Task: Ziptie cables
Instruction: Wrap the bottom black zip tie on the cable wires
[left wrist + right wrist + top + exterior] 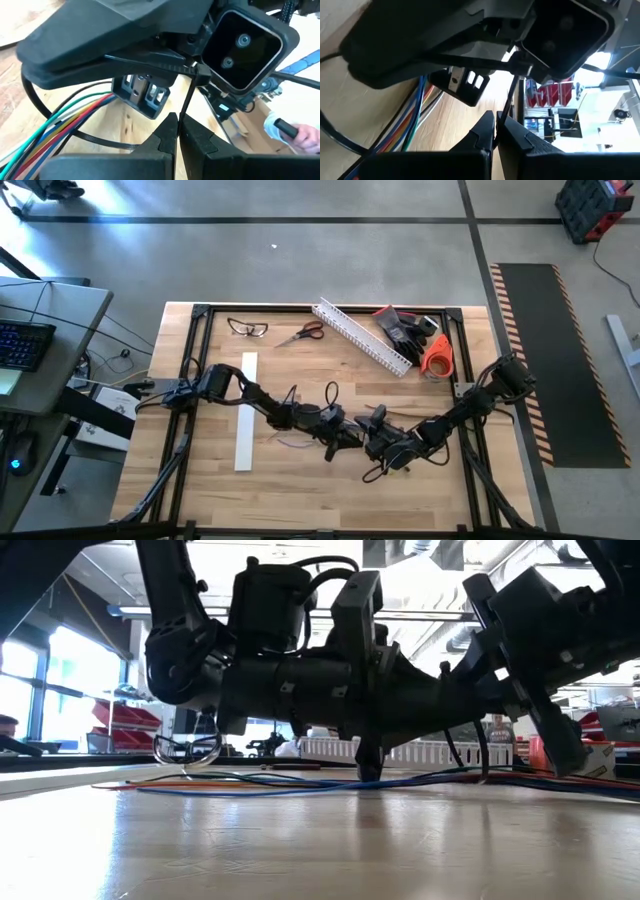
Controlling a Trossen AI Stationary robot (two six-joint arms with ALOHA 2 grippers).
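My two grippers meet nose to nose above the middle of the table: the left gripper (343, 437) comes from the left and the right gripper (373, 436) from the right. Each is shut on a thin black ziptie (192, 82). Its strip bends at the head (200, 71) and runs on across the other gripper's face (150, 62). The cables (70, 117), a bundle of green, blue, orange and red wires, pass under the grippers and lie along the table (300, 785). Another ziptie strip (100, 141) curves beneath them. My left gripper (177, 125) pinches the ziptie's thin strip (182, 111) between its two fingertips, coming level from the table's left. The strip runs straight from the fingers to the ziptie head. It is clear of the table. My right gripper (496, 124) pinches a thin black ziptie strip (504, 111) between its two fingertips, coming from the table's right and slanting a little down. The strip runs straight from the fingers to the head (519, 65) against the left gripper's face.
At the far edge lie safety glasses (247, 329), scissors (300, 333), the white slotted channel (362, 335), black gloves (400, 325) and an orange tape roll (437, 355). A white strip (245, 410) lies left of centre. A person's hand (300, 135) shows beyond the table.
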